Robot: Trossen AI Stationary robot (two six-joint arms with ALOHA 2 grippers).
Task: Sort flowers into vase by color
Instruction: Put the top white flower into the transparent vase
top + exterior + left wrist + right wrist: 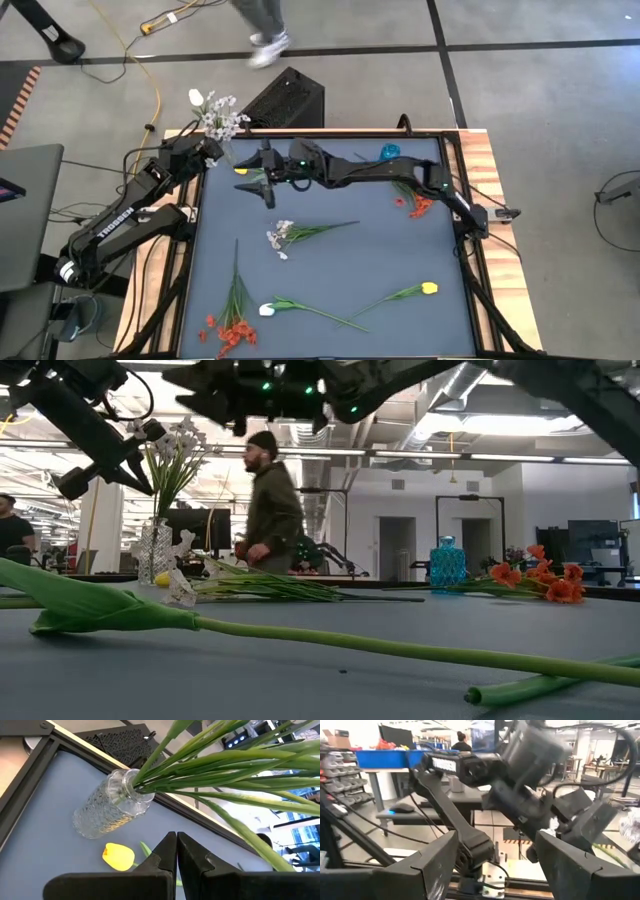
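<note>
Left gripper (176, 851) is seen closed with nothing held, beside the clear vase (111, 805) of white flowers (218, 115) at the table's far-left corner. Right gripper (496, 857) is spread wide, empty, raised nearby. A yellow bloom (118, 857) lies by the vase, its stem hidden. Other flowers (305, 231) are scattered on the table (380, 250); the red-orange ones (228, 328) are at the front left and back right.

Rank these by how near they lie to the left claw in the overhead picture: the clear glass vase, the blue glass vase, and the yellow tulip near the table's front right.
1. The clear glass vase, holding white blooms, right beside the shut left gripper at the back left corner.
2. The blue glass vase, along the back edge, right of centre.
3. The yellow tulip, farthest, front right.
</note>
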